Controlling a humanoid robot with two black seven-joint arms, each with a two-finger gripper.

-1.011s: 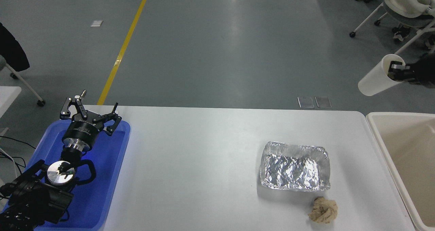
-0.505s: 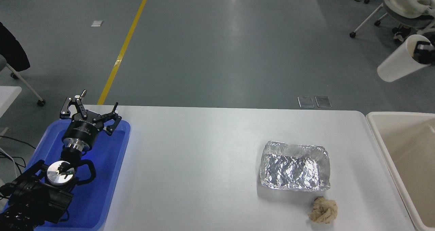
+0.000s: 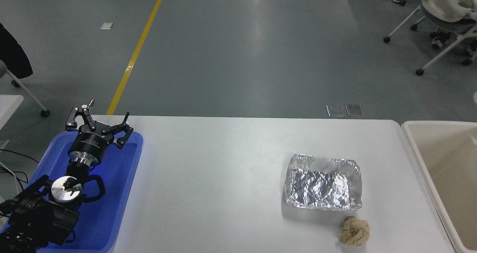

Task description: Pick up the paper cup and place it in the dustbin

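Inspection runs from my left. My left gripper [image 3: 100,123] rests parked over the blue tray [image 3: 126,193] at the table's near left corner, fingers spread apart and holding nothing. The white table [image 3: 208,178] carries a foil tray [image 3: 323,187] right of centre, with a crumpled tan paper ball [image 3: 354,231] just in front of it, apart from it. The dustbin [image 3: 417,148] stands at the table's right edge, its visible interior bare. My right gripper is out of frame. Only a sliver of the paper cup shows in this view, at the frame's right edge above the dustbin's far rim.

The dustbin [image 3: 428,160] runs off the frame's right edge and lower right corner, only partly visible.
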